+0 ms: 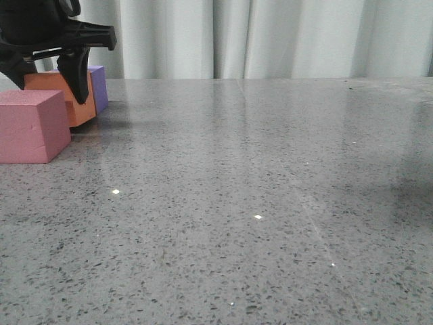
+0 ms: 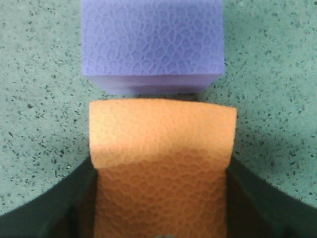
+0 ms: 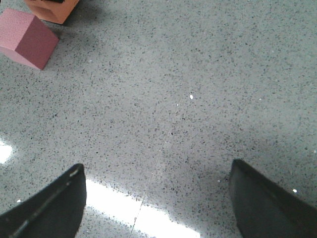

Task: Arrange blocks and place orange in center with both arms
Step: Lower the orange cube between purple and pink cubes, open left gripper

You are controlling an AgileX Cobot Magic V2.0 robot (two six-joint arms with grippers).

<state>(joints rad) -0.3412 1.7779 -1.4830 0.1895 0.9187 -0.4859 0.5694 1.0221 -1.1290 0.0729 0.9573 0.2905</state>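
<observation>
My left gripper [image 1: 51,78] is at the far left of the table, shut on the orange cube [image 1: 57,91], which is at or just above the tabletop. In the left wrist view the orange cube [image 2: 161,148] fills the space between the dark fingers [image 2: 59,203]. The purple cube [image 2: 151,42] stands just beyond it with a narrow gap; in the front view the purple cube [image 1: 100,84] is behind the orange one. The pink cube [image 1: 30,125] stands in front of the orange one. My right gripper [image 3: 158,198] is open and empty over bare table, with the pink cube [image 3: 27,37] and the orange cube [image 3: 49,9] far from it.
The grey speckled tabletop [image 1: 257,189] stretches to the right of the cubes. A white curtain [image 1: 270,37] hangs behind the far edge. The right arm does not show in the front view.
</observation>
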